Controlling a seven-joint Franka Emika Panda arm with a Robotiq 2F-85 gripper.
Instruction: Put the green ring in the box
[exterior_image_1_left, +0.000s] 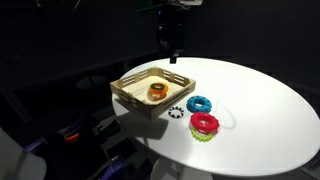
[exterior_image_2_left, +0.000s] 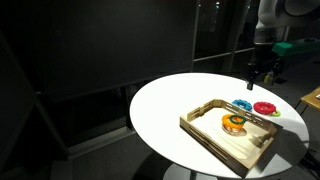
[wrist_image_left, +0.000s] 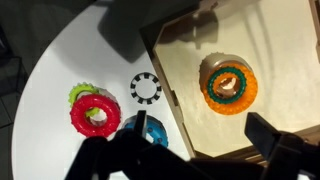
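Exterior view, item one: a round white table (exterior_image_1_left: 270, 110) carries the box (exterior_image_1_left: 135, 98), a shallow light-wood tray with slotted sides. An orange ring (exterior_image_1_left: 157, 91) lies inside it. Outside the box, on the table, are a small black-and-white ring (exterior_image_1_left: 177, 112), a blue ring (exterior_image_1_left: 199, 104) and a red ring (exterior_image_1_left: 205, 123). The green ring (exterior_image_1_left: 203, 136) shows only as a lime edge under the red ring, which lies on top of it. The gripper (exterior_image_1_left: 171, 52) hangs above the far side of the box, clear of everything.

Exterior view, item two: the gripper (exterior_image_2_left: 258, 78) is above the table (exterior_image_2_left: 165, 110) past the box (exterior_image_2_left: 215, 140). The orange ring (exterior_image_2_left: 233, 123) sits in the box; the blue ring (exterior_image_2_left: 242, 104) and red ring (exterior_image_2_left: 265, 107) lie just beyond it. The green ring shows here at the edge of the red ring.

Wrist view: the gripper (wrist_image_left: 180, 142) is released, its fingers (wrist_image_left: 272, 142) spread wide and holding nothing. The green ring (wrist_image_left: 77, 95) lies on the table, overlapped by the red ring (wrist_image_left: 95, 115) and well apart from the box (wrist_image_left: 190, 110).
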